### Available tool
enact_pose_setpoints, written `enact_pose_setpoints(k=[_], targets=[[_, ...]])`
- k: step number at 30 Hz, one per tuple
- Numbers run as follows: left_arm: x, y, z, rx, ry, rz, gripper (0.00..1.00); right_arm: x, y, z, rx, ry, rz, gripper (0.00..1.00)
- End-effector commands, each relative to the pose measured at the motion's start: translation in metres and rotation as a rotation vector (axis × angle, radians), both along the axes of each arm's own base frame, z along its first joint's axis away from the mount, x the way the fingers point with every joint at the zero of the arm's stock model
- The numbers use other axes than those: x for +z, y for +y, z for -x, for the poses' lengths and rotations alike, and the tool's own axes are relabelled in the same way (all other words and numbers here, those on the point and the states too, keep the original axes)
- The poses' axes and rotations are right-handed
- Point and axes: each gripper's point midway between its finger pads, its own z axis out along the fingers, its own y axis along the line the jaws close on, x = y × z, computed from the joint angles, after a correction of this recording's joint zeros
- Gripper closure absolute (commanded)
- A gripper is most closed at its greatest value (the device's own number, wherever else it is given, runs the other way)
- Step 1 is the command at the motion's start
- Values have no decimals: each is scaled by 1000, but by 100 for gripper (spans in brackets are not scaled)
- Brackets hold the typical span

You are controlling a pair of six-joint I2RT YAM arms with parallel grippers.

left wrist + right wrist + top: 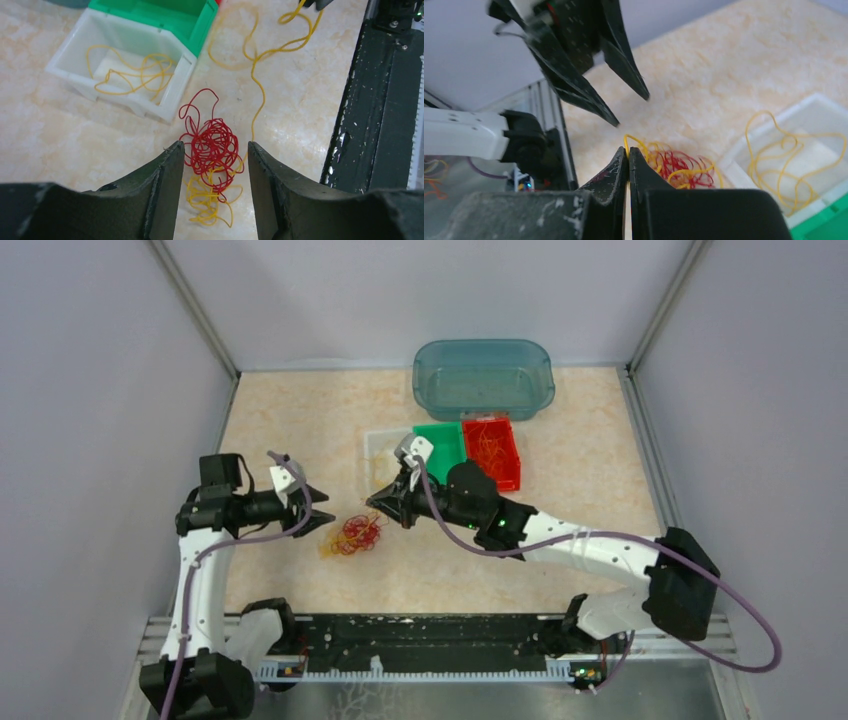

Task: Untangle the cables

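A small clump of red and yellow cables lies on the table between the grippers; it shows in the left wrist view and the right wrist view. My left gripper is open and empty, hovering over the clump's left side, the clump well below its fingers. My right gripper is shut on a yellow cable that trails from the clump; the strand sticks out of its fingertips.
A white bin holds loose yellow cables. A green bin and a red bin with orange wires stand to the right of it. A teal tub is at the back. A black rail runs along the near edge.
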Motion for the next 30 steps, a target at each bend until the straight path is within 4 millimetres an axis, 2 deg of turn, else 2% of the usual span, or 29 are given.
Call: enact_pose_setpoints(k=[1,5,10,12,17,20,24,30], targets=[[36,-17,11,-91,-89,93,44,70,0,27,124,-29,-122,100],[51,-26,23,-131,-113,138,44,101,2,39,184,-27,-194,100],[91,-39,42,-194,-115,243,42,133,13,45,239,-19,-269,100],[101,-41,48,-211,-117,268,42,151,14,43,231,-34,-303,100],[98,-46,62,-243,-105,297,40,214,14,43,234,-67,-430,100],[97,-48,70,-268,-105,319,41,242,15,44,249,-61,-501,100],[100,-49,71,-275,-113,328,46,268,21,45,275,-46,-569,100],[98,-47,60,-235,-133,303,56,303,23,41,268,-88,-634,100]])
